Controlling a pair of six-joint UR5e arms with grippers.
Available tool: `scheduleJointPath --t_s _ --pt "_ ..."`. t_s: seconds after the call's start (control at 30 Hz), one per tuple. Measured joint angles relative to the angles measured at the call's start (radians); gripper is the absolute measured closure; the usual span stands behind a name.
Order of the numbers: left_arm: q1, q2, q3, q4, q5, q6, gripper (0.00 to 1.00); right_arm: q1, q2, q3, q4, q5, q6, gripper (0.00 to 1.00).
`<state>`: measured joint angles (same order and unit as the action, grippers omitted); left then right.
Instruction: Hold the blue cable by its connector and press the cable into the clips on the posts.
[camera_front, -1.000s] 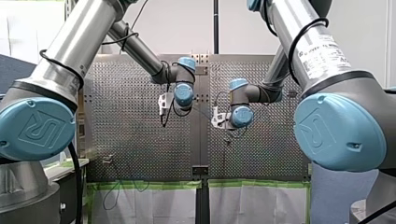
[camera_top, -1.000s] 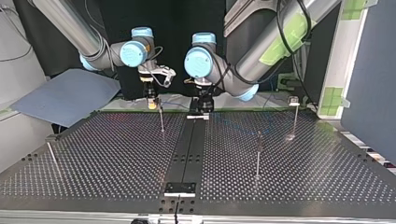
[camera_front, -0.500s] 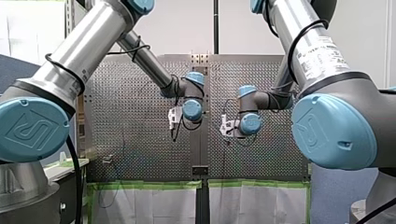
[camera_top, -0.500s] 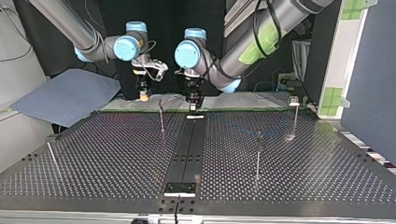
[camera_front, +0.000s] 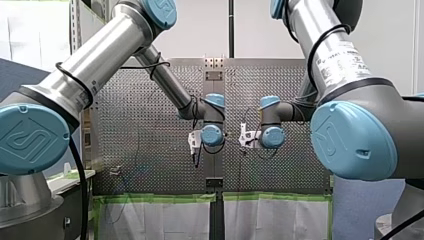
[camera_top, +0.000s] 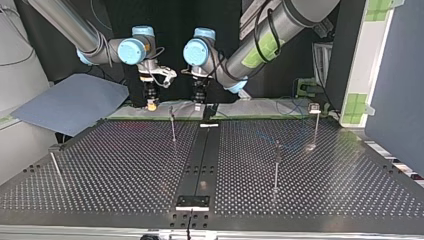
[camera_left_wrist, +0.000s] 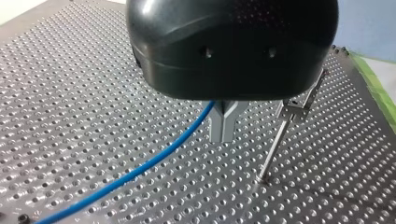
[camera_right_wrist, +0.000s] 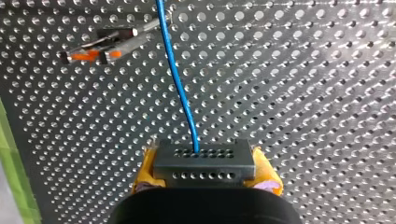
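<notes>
Connector (camera_right_wrist: 204, 169) clamped between yellow pads (camera_right_wrist: 264, 171) of my right gripper (camera_right_wrist: 204, 156), my left gripper (camera_left_wrist: 224, 135) pinched tight around blue cable (camera_left_wrist: 140, 170)

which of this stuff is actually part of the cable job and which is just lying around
Job: blue cable; dark perforated connector block on its end, held by my right gripper; my left gripper, shut on the cable; thin metal posts with clips.
Lying about: grey-blue sheet at the top view's left; green tape strips.

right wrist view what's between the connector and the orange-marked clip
In the right wrist view, bare perforated table; the blue cable leaves the connector and passes beside the clip.
</notes>
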<state>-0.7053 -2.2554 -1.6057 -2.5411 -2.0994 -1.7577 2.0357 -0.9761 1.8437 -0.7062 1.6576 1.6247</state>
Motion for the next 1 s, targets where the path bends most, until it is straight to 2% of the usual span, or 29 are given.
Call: scheduleJointPath --t_s 0.17,0.3,0.57,0.7,1.0 --pt "-0.026 -0.001 0.0 0.037 -0.014 -0.032 0.99 -0.006 0.041 0.0 -0.012 -0.005 0.002 1.0" --pt "-0.045 -0.002 0.0 0.073 -0.045 -0.049 0.99 -0.013 0.077 0.0 -0.02 -0.006 -0.002 1.0" --pt "-0.056 -0.035 0.0 0.106 -0.058 -0.053 0.99 -0.018 0.09 0.0 -0.03 -0.011 -0.021 1.0" --pt "-0.058 -0.054 0.0 0.126 -0.064 -0.054 0.99 -0.024 0.091 0.0 -0.051 -0.036 -0.029 1.0" --pt "-0.061 -0.084 0.002 0.135 -0.083 -0.042 0.99 -0.05 0.101 0.0 -0.079 -0.113 -0.02 1.0"
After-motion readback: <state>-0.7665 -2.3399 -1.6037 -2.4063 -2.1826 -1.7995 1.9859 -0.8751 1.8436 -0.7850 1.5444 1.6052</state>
